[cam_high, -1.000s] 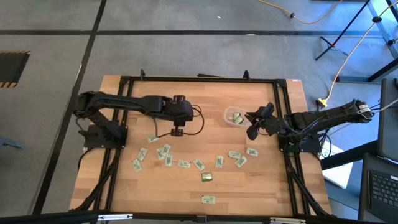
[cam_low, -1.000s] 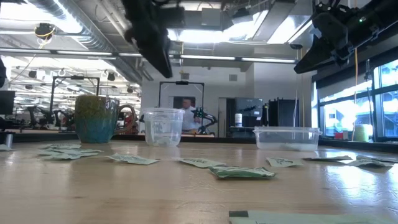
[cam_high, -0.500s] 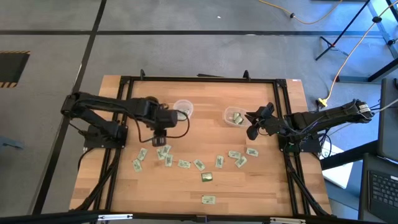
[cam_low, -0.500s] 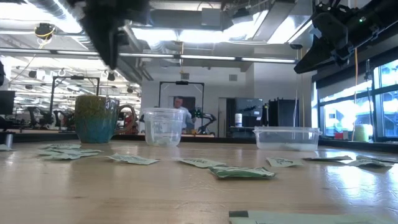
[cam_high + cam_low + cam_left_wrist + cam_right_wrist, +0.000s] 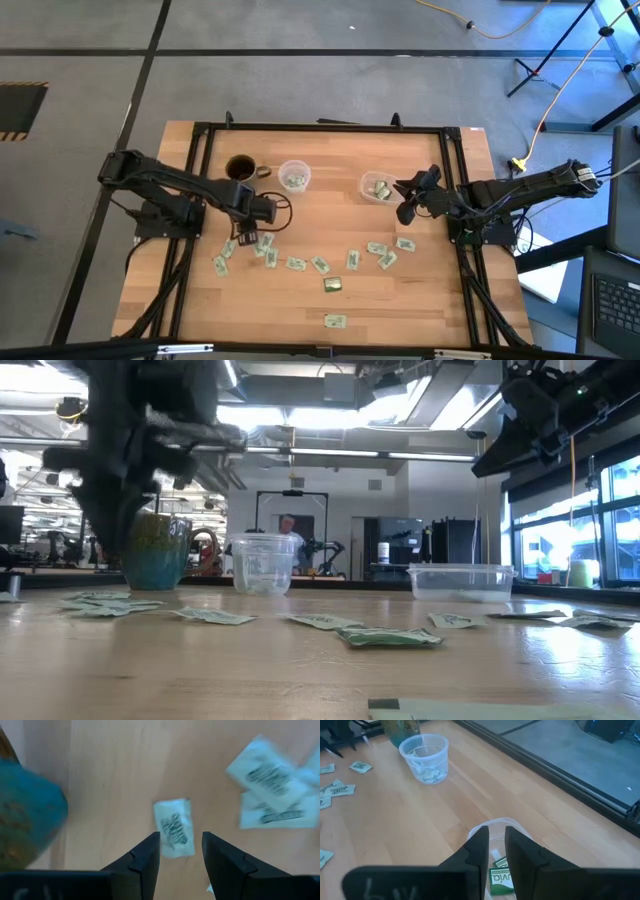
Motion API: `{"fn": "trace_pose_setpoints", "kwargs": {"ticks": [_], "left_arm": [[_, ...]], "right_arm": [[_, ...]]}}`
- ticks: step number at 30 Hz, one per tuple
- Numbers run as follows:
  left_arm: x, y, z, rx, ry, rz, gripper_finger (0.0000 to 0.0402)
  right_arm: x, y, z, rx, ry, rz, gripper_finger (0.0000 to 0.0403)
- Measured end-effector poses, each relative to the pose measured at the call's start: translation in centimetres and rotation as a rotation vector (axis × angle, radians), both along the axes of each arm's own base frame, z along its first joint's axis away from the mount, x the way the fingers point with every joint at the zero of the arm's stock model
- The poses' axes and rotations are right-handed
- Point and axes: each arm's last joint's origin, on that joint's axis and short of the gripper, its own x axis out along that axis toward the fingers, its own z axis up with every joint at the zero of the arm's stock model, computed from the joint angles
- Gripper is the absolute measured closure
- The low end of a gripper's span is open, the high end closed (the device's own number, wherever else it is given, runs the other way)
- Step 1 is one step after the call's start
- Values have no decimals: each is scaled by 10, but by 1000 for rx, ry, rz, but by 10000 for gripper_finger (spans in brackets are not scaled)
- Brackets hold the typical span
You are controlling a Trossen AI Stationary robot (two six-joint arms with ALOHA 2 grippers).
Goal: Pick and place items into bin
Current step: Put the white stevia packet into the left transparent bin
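On the light wooden table (image 5: 330,150), the small flat green-and-white wrapped packets (image 5: 296,264) are lying mostly loose in a curved scatter across the middle and near part of the board, with one darker olive-gold packet (image 5: 332,285) among them and one lone packet (image 5: 335,321) sitting well apart near the front edge. The left gripper (image 5: 243,232) is hanging over the left end of the scatter, just beside the teal-and-brown glazed mug (image 5: 240,168). In the left wrist view its fingers (image 5: 146,857) are standing apart with nothing between them, and a single white packet (image 5: 174,827) is lying on the wood right ahead of the gap, so this arm is probably lining up for a pick.

The right gripper (image 5: 405,208) is waiting in the air just beside the low clear plastic bin (image 5: 377,187). Its fingers (image 5: 478,851) are showing a narrow gap and are gripping nothing, with the bin directly below them.

Judging progress: a few packets are already resting in the bin, visible in the right wrist view, and several more are sitting in the round clear plastic cup (image 5: 294,176) near the mug. Roughly fourteen are remaining on the table, so the job is looking to be in its early part, with most of the picking left for both arms.
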Motion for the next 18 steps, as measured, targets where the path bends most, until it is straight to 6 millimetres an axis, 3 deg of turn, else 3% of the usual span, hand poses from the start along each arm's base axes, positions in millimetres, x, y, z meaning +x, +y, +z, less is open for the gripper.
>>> {"fn": "trace_pose_setpoints", "kwargs": {"ticks": [6, 18], "left_arm": [[-9, 1, -22, -5, -5, 42, 260], [-24, 2, -48, -8, 4, 138, 260]], "right_arm": [[0, 0, 0, 1, -7, 0, 336], [0, 0, 1, 1, -7, 1, 336]]}}
